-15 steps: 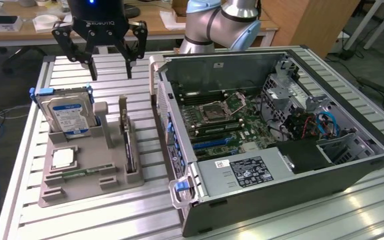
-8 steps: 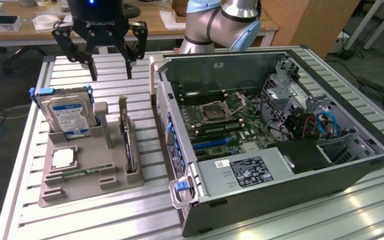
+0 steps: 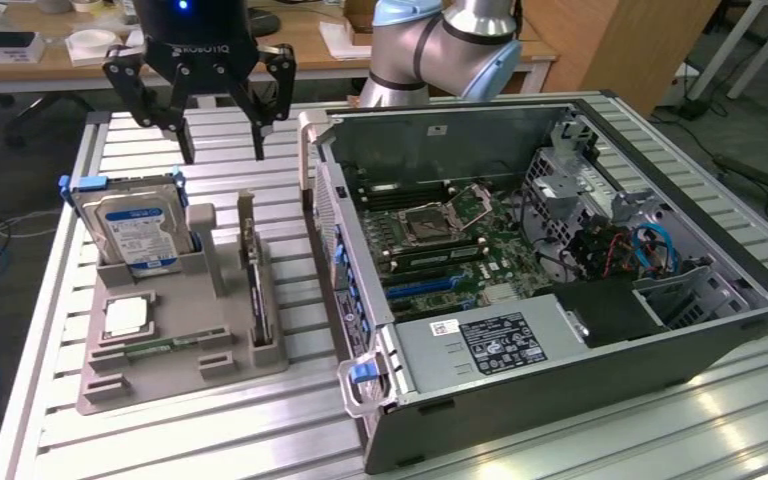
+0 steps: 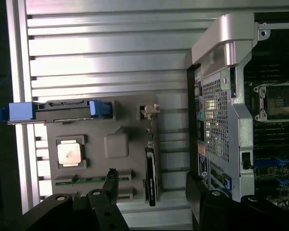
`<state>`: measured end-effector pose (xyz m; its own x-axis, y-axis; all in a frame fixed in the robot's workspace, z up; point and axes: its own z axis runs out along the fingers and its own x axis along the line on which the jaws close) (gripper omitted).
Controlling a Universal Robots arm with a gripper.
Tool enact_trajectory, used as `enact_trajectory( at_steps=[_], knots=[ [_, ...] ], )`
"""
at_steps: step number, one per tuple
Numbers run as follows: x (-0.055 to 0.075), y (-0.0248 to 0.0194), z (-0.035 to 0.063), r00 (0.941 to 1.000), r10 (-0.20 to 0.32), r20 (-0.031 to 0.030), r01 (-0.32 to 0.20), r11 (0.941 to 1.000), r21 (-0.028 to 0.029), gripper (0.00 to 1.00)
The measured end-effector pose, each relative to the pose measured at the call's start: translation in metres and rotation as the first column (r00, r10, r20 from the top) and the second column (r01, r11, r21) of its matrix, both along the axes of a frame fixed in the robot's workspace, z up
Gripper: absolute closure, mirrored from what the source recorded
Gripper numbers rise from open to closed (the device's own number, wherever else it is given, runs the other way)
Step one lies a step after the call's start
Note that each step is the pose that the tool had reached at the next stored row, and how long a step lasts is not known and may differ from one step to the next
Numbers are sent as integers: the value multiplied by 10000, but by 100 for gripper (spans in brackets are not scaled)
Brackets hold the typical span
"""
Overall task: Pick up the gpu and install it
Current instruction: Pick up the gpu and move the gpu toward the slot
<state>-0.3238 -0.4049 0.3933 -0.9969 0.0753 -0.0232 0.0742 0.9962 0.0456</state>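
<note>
Ribbed aluminium counter (image 3: 224, 430), with wooden desks behind it. A grey holder tray (image 3: 157, 372) sat on the counter at the exterior view's left. An open computer case (image 3: 704, 330) lay on its side at that view's right, with the motherboard (image 3: 451, 235) exposed.

Tool state: my tool (image 3: 223, 152) hung above the far end of the tray with its jaws spread wide. Nothing was between them and they touched nothing.

Task item: the gpu (image 3: 259, 295) stood on edge in the tray slot nearest the case, close beside the case wall but apart from it. A pale metal end piece was at its far end, roughly beneath my tool. From the wrist camera, the card's dark edge (image 4: 151, 175) showed on the tray between my two fingers (image 4: 111, 185).

Other tray contents:
- A hard drive (image 3: 137, 232) with a blue label stood upright in the far corner.
- A square processor chip (image 3: 125, 318) lay flat in a recess.
- A narrow green memory stick (image 3: 157, 347) lay flat nearer the front edge.
</note>
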Motion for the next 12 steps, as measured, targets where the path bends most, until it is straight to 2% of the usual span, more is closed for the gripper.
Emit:
enact_trajectory(
  at_steps=[12],
  knots=[
    [0,-61,0,10000,0,0,0,10000,0,33]
  ],
)
